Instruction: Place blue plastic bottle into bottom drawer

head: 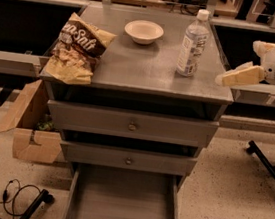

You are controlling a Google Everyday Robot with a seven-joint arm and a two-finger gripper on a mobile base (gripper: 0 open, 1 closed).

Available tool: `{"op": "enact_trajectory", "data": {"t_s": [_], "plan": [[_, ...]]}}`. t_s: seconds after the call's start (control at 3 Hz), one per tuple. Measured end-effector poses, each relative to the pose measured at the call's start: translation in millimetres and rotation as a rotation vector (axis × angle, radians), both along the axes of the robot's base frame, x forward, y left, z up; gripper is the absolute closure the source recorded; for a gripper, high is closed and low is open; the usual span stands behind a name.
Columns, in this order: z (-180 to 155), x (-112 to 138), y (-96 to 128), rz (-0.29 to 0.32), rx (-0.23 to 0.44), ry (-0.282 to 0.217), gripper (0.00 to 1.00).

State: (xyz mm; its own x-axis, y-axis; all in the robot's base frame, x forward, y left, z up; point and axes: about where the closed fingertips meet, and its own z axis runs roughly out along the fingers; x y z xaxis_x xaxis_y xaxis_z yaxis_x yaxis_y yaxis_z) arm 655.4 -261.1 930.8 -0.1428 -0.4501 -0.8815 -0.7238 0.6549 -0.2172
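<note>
Blue plastic bottle point(193, 44) stands upright on grey worktop point(142, 74), cap on. Gripper point(228, 77) hovers just right of bottle at worktop edge, no contact; spread. Bowl point(143, 31) left of bottle, chip bag point(77, 48) further left. Bottom drawer point(122, 205) pulled out, well below bottle.

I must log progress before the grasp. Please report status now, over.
Status: gripper at right edge of cabinet top, apart from blue plastic bottle, upright there; bottom drawer open; bowl, chip bag left of bottle, not in the way.
</note>
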Motion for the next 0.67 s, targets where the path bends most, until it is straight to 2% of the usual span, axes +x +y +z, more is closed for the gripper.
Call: {"op": "enact_trajectory", "data": {"t_s": [0.33, 0.67], "plan": [[-8.0, 17.4, 19.9, 0.043, 0.068, -0.047, 0.0], [-18.5, 55.6, 62.3, 0.134, 0.208, -0.117, 0.0]]}}
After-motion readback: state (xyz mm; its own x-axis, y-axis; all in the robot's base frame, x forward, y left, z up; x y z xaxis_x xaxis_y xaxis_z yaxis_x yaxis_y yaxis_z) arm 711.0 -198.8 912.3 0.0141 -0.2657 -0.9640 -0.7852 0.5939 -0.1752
